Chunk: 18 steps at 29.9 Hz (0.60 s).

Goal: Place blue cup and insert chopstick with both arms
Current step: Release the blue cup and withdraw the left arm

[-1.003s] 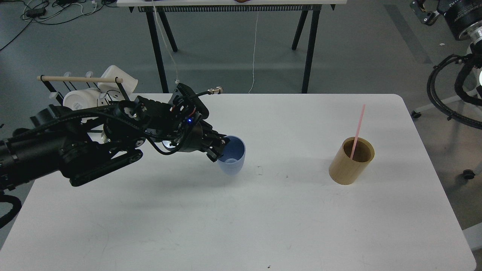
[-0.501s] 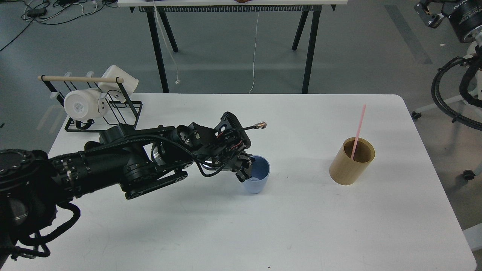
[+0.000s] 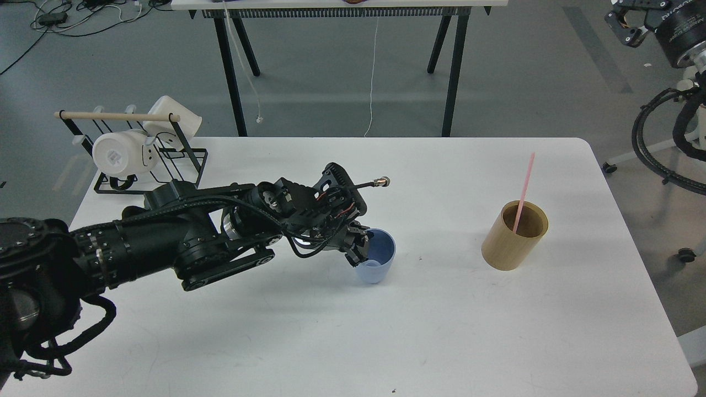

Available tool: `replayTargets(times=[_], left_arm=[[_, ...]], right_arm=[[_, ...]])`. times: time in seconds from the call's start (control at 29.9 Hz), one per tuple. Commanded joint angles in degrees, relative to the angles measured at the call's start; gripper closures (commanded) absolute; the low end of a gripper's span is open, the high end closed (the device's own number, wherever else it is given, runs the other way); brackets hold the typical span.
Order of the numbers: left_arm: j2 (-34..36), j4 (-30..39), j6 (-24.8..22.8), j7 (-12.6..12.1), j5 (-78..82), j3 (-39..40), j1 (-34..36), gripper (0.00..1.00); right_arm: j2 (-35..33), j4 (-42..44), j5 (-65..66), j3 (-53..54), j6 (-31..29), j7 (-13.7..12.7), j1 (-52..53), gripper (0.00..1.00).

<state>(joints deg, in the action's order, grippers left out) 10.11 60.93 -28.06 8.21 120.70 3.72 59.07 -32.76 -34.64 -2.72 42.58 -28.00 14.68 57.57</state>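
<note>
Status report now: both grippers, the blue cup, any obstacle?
Left gripper shut on blue cup rim, cup upright on table. Right gripper raised off-table, state unclear. Chopstick in wooden cylinder. No obstacle.

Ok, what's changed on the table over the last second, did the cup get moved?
Yes. The left gripper, clamped on the rim of the blue cup, carried it right and toward the near edge, to about mid-table, then barely moved in the last half second; it has not let go. The left arm swung off the mug rack, which now shows fully. The chopstick stays in the wooden cylinder.
</note>
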Motion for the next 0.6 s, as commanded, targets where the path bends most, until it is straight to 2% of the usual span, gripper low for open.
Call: replayTargets(times=[0.0,0.03,0.07,0.13,0.2,0.27,0.37,0.5,0.57], left_arm=[[0.1,0.2,0.1,0.1,-0.5,0.6,0.1,0.73],[0.1,0.2,0.1,0.2,-0.5,1.3,0.1,0.70],[0.1,0.2,0.1,0.1,-0.6,2.1,0.0,0.62],[0.1,0.2,0.1,0.1,-0.5,3.8,-0.3,0.37],[0.0,0.2,0.1,0.0,-0.6,6.5,-0.4,0.20],[0.1,0.2,0.1,0.1,-1.9,9.5,-0.6,0.17],[0.6,0.3,0.1,0.1,-9.9,15.0,-0.6,0.15],[4.0,0.2,0.1,0.1,-22.7,23.6,-0.7,0.15],[5.8,-0.3,0.1,0.2,-29.5,25.6,-1.6,0.10]], right_arm=[[0.1,0.0,0.0,0.0,0.0,0.0,0.0,0.00],[0.0,0.0,0.0,0.0,0.0,0.0,0.0,0.00],[0.0,0.0,0.1,0.0,0.0,0.0,0.0,0.00],[-0.2,-0.1,0.1,0.0,0.0,0.0,0.1,0.00],[-0.2,-0.3,0.2,-0.1,0.0,0.0,0.1,0.00],[-0.7,-1.6,1.4,-0.7,0.0,0.0,0.0,0.00],[-4.9,-5.9,4.6,-4.2,0.0,0.0,-0.1,0.00],[-9.8,-13.4,7.2,-9.0,0.0,0.1,-0.1,0.01],[-12.7,-16.9,9.3,-10.7,2.0,0.1,-0.1,0.01]])
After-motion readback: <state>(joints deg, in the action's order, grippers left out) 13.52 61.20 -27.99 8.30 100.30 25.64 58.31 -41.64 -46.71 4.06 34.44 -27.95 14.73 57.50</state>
